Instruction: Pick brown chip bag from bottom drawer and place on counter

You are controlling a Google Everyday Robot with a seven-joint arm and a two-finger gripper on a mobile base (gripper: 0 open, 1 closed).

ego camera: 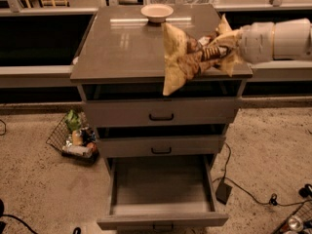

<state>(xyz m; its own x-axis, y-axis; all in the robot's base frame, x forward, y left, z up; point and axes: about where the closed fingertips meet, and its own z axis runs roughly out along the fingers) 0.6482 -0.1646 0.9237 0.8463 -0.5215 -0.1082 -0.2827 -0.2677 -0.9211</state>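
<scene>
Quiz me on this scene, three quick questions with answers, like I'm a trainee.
1. True or false: the bottom drawer stands open and empty.
2. The end effector, shut on the bag, is at the counter's: A) front right, B) back left, C) centre?
3. What sits at the counter's back edge?
Key: 1 true; 2 A; 3 a bowl.

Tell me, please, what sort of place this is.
Probably a robot test lab or workshop: a grey drawer cabinet standing alone, cables trailing across the floor, a filled wire basket beside it. The claw holds the brown chip bag over the counter front edge.
</scene>
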